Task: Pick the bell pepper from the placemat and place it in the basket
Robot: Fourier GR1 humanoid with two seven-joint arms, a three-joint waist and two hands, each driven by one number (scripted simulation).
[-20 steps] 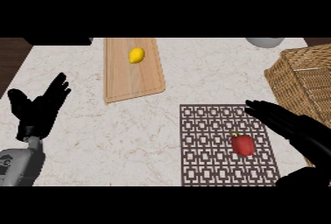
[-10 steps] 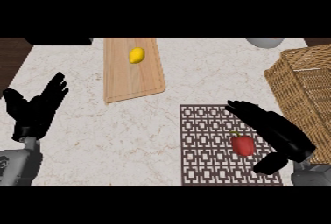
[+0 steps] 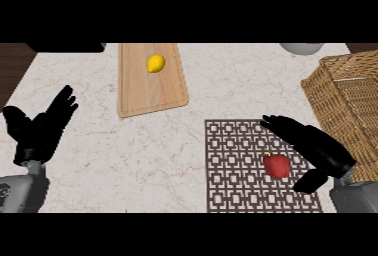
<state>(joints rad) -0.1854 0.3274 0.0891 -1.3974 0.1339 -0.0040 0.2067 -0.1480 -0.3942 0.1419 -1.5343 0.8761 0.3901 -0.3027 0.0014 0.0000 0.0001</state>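
A small red bell pepper (image 3: 277, 165) lies on the dark patterned placemat (image 3: 236, 170) at the lower right of the counter. My right hand (image 3: 317, 147) hovers just right of and above the pepper, open, fingers stretched toward the upper left and thumb hanging below; nothing is in it. The wicker basket (image 3: 351, 105) stands at the right edge, behind that hand. My left hand (image 3: 40, 130) rests open at the left edge, fingers up, far from the pepper.
A wooden cutting board (image 3: 151, 85) with a yellow lemon (image 3: 155, 63) lies at the back centre. A grey bowl (image 3: 301, 48) shows at the top right. Bare marble counter (image 3: 133, 150) lies between the board and the placemat.
My right hand has moved left across the placemat and now sits close beside the pepper. The pepper and my left hand have stayed where they were.
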